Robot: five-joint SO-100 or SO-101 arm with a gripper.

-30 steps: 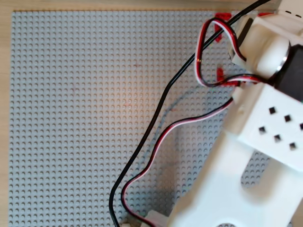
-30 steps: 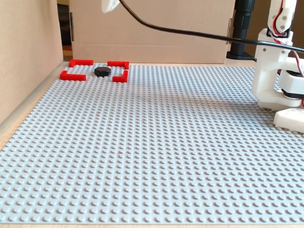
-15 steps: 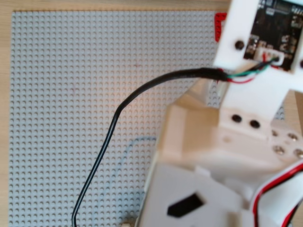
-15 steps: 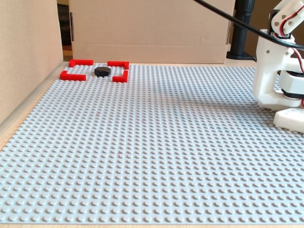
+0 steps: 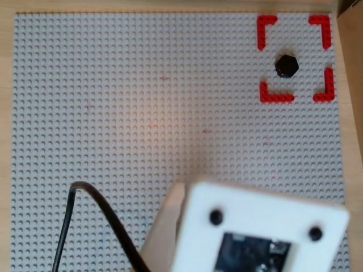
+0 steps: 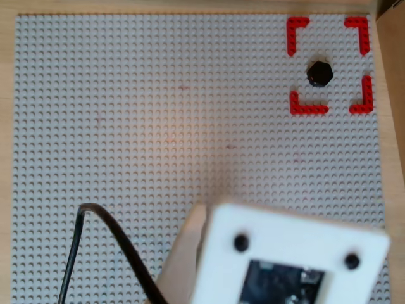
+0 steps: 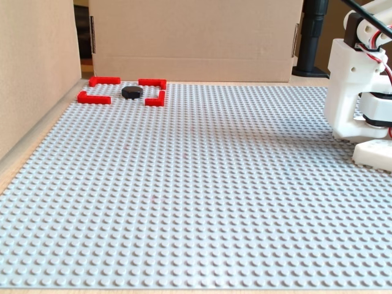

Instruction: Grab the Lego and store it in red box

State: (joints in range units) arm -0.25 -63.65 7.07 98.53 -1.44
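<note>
The Lego, a small glossy black hexagonal piece, lies on the studs inside the red box, a square outline of red L-shaped corners at the top right in both overhead views. In the fixed view the piece sits within the red outline at the far left. The arm's white body is at the bottom edge, far from the piece, with a pale part at its left side. In the fixed view the arm stands at the right edge. The gripper's fingertips do not show, and nothing is seen held.
A grey studded baseplate covers the table. Cardboard walls stand at the back and left. A black cable curves over the plate's lower left. A black post stands behind the arm.
</note>
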